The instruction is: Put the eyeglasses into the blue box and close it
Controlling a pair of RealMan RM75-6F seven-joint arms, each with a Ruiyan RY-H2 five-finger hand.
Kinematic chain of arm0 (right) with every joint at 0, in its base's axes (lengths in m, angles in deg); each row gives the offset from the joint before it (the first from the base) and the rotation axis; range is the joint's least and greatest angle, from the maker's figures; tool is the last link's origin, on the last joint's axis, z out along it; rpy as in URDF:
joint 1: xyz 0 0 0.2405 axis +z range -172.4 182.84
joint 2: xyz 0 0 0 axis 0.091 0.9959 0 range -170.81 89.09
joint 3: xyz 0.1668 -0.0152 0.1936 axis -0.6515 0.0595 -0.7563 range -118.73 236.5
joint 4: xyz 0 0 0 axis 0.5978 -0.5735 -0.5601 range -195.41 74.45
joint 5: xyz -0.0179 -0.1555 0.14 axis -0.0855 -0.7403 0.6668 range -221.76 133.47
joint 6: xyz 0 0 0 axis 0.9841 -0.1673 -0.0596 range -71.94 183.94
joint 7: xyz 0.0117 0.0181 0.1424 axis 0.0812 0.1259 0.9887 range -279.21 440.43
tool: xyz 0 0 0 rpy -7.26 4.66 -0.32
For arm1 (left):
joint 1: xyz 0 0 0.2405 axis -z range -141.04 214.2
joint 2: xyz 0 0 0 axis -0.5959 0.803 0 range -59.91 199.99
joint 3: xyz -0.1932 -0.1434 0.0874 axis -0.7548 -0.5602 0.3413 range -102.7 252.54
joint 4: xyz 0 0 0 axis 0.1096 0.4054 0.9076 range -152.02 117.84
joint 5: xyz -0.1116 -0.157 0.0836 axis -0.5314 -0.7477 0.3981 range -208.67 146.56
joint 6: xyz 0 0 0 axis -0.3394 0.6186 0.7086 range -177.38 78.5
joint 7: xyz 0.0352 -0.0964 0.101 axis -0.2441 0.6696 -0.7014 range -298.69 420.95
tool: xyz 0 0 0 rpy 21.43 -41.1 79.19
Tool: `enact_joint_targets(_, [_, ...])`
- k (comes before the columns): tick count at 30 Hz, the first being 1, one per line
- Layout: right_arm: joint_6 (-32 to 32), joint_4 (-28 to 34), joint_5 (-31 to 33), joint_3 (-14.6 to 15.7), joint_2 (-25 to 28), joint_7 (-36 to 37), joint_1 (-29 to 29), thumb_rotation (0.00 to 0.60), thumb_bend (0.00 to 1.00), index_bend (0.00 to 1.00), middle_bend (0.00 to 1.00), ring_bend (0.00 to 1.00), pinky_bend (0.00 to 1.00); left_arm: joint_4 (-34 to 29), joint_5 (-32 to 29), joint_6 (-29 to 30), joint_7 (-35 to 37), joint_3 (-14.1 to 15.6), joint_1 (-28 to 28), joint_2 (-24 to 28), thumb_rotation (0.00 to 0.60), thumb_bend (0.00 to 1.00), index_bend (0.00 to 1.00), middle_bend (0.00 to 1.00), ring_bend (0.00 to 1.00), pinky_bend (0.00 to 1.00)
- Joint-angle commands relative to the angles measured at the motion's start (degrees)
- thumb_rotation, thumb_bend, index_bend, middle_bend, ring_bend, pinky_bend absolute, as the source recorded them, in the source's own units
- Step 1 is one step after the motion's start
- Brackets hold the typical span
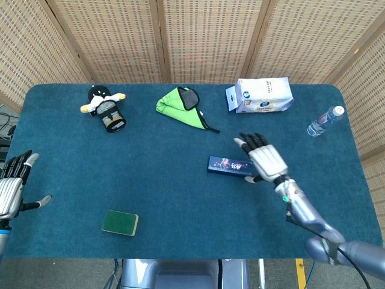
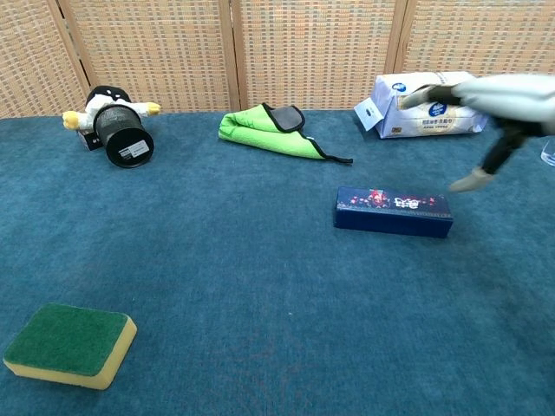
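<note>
The blue box (image 2: pixel 394 211) lies closed and flat on the blue-carpeted surface (image 1: pixel 168 180), right of centre. Its long axis runs nearly left to right, the right end angled a little toward the near edge. My right robot hand (image 1: pixel 263 159) hangs above the box's right end, fingers spread, holding nothing and clear of the lid; in the chest view it (image 2: pixel 490 100) is blurred, up beside the white packet (image 2: pixel 431 102). My left robot hand (image 1: pixel 12 186) hovers at the far left edge of the surface, fingers apart and empty, well apart from the box. A green cloth (image 1: pixel 183 105) lies toward the far side, left of the packet. I cannot make out the eyeglasses in either view.
</note>
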Motion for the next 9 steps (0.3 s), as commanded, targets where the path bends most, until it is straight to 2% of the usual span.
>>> enact_joint_targets(1, [-17.9,4.2,-9.0,5.9,6.4,3.5,-13.4,0.600,0.00,0.00,0.00,0.00,0.00,-1.0,1.2,1.6,-1.7,1.0,-1.0,0.4,0.600,0.00,0.00,0.00,0.00,0.00])
enact_joint_targets(5, [-25.8,1.5,-11.8,9.0,6.3,4.3,-19.8,0.600,0.00,0.00,0.00,0.00,0.00,-1.3,2.9,3.2,-3.4,1.5,-1.5,0.0,0.600,0.00,0.00,0.00,0.00,0.00])
enact_joint_targets(9, [-32.1,-1.3,-13.3,10.1,4.6,5.7,-24.6,0.600,0.00,0.00,0.00,0.00,0.00,-1.1,5.9,6.0,-3.1,2.3,-2.4,-0.2,0.600,0.00,0.00,0.00,0.00,0.00])
